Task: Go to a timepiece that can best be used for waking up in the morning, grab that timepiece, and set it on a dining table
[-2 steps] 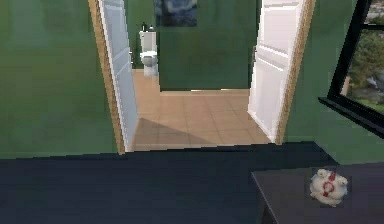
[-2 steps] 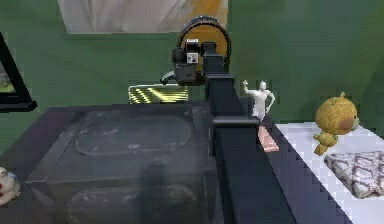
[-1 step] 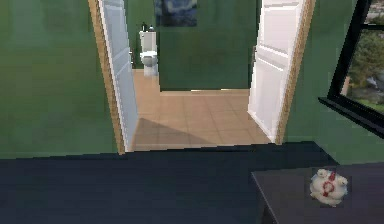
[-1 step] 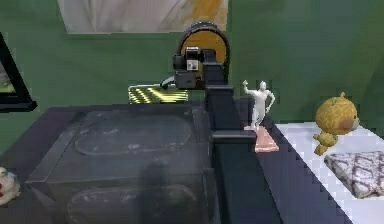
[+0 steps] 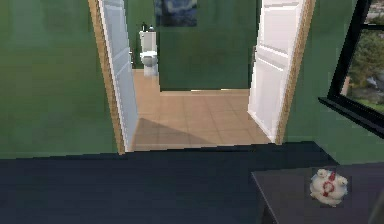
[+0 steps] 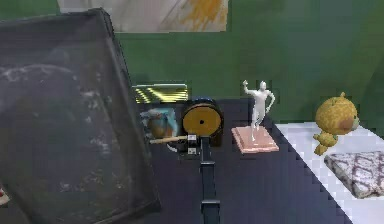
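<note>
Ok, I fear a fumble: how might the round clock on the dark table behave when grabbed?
The clock looks round and stands on edge, so a nudge could roll or tip it. It seems small and rigid, likely light. The statuette close by might topple if the clock slides.

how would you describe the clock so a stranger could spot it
In the arm side view, find the dark tabletop with the big dark framed panel at its left. Between that panel and the white statuette on a pink base stands the clock: round, black-rimmed, with an orange-yellow face.
</note>
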You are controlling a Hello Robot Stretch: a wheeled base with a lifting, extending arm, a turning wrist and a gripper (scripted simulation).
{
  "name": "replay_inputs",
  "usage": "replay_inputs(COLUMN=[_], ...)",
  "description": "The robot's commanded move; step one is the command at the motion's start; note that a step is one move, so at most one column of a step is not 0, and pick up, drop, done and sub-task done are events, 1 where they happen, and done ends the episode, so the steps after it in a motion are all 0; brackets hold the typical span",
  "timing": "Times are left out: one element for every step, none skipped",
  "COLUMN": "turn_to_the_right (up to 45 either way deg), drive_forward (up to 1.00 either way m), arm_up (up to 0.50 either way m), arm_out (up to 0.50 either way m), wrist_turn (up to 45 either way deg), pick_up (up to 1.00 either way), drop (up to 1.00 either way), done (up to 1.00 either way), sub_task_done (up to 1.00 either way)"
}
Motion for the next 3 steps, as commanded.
replay_inputs(turn_to_the_right=[0.0,0.0,0.0], drive_forward=[0.00,0.00,0.00], arm_up=[0.00,0.10,0.00], arm_out=[0.00,0.00,-0.08], wrist_turn=[0.0,0.0,0.0], pick_up=[0.00,0.00,0.00], drop=[1.00,0.00,0.00], done=[0.00,0.00,0.00], sub_task_done=[0.00,0.00,0.00])
